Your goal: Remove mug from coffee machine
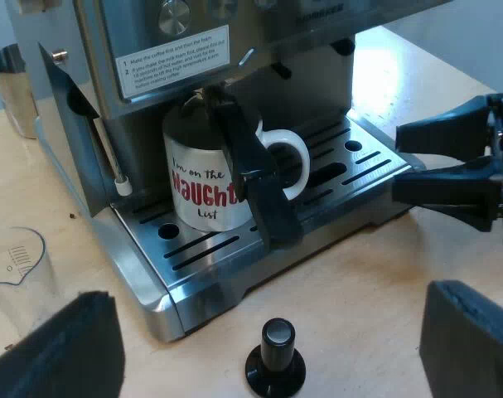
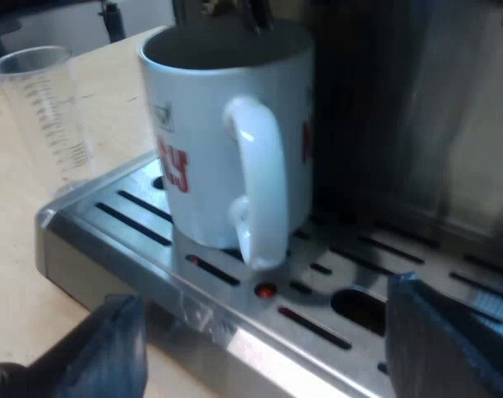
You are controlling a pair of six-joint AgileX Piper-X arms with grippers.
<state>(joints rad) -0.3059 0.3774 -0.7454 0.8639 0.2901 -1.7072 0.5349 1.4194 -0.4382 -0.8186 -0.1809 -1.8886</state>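
A white mug [image 1: 203, 182] with red and black lettering stands on the espresso machine's drip tray [image 1: 234, 249], under the brew head. The metal holder's dark handle [image 1: 255, 174] slants down across the mug's face. In the right wrist view the mug [image 2: 210, 124] is close, its handle [image 2: 259, 182] turned toward my right gripper [image 2: 276, 356], which is open and level with the tray's edge. My left gripper [image 1: 272, 332] hangs open above the table, short of the machine. The right gripper [image 1: 413, 162] also shows beside the tray's end, fingers pointing at the mug.
A tamper with a black knob [image 1: 276, 361] stands on the wooden table between my left fingers. A clear measuring glass [image 1: 15, 265] [image 2: 48, 108] stands on the table beside the machine. A metal jug [image 1: 15, 87] sits farther off. A steam wand [image 1: 110, 149] hangs beside the mug.
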